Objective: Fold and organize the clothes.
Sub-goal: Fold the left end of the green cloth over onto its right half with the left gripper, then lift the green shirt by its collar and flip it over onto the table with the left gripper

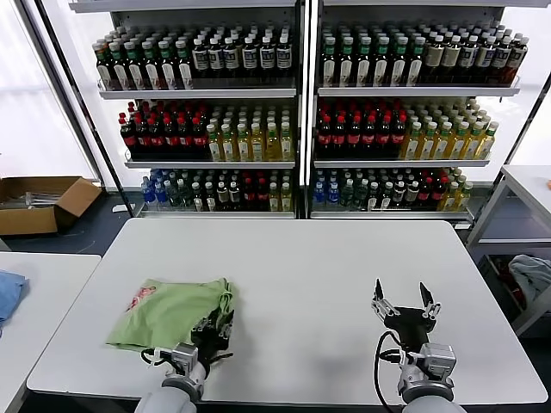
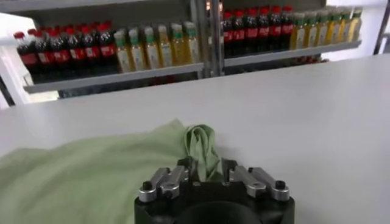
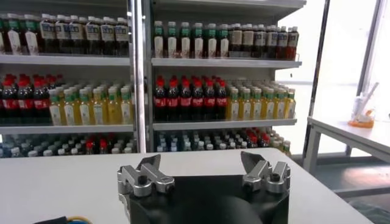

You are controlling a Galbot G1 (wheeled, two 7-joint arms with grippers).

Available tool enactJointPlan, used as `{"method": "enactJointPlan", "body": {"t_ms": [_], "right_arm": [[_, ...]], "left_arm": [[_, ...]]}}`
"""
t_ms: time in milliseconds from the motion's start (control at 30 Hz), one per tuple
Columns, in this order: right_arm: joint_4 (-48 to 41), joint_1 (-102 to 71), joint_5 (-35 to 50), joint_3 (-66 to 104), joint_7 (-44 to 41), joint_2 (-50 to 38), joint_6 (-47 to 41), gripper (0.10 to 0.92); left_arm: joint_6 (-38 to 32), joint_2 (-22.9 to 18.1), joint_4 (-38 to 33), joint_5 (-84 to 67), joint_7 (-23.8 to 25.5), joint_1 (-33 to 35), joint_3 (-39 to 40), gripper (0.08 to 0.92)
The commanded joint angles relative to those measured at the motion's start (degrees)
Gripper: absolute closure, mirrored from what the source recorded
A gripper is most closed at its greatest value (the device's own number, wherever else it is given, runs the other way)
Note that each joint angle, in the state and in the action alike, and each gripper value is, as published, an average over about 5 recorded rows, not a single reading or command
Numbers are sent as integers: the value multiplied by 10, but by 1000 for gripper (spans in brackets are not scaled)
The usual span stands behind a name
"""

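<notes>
Head view | white table (image 1: pixel 293 258) | bottle shelves (image 1: pixel 301 112) behind | shirt (image 1: pixel 168 311) folded

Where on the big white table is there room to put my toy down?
Bare table between the folded green polo shirt and the right claw, and all along the far edge toward the bottle shelves. Crowded only where the left claw meets the shirt.

Left claw (image 1: pixel 215 331) is covering the polo shirt's (image 1: pixel 164 314) near corner; blue cloth (image 1: pixel 9 292) is running off frame; bottle labels (image 1: pixel 258 56) unreadable.
</notes>
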Motion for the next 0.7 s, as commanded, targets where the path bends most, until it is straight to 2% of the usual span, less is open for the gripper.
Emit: {"method": "enactJointPlan", "body": {"t_ms": [33, 167, 267, 400, 533, 700], "right_arm": [[-7, 4, -2, -15, -1, 2, 3, 203], [-15, 10, -6, -29, -3, 4, 6, 203], [-17, 19, -8, -40, -4, 5, 4, 203], [-14, 30, -7, -52, -5, 3, 1, 203], [-14, 38, -7, -57, -4, 1, -4, 203], [-19, 46, -7, -61, -4, 0, -7, 203]], "left_arm": [[1, -22, -130, -180, -20, 19, 14, 528], [-1, 3, -209, -215, -25, 1, -47, 424], [-8, 35, -211, -219, -19, -11, -113, 346], [-13, 91, -142, -225, -13, -16, -210, 232], [-13, 142, -46, -216, -3, -8, -270, 182], [-11, 149, 5, -210, 9, 4, -278, 177]]}}
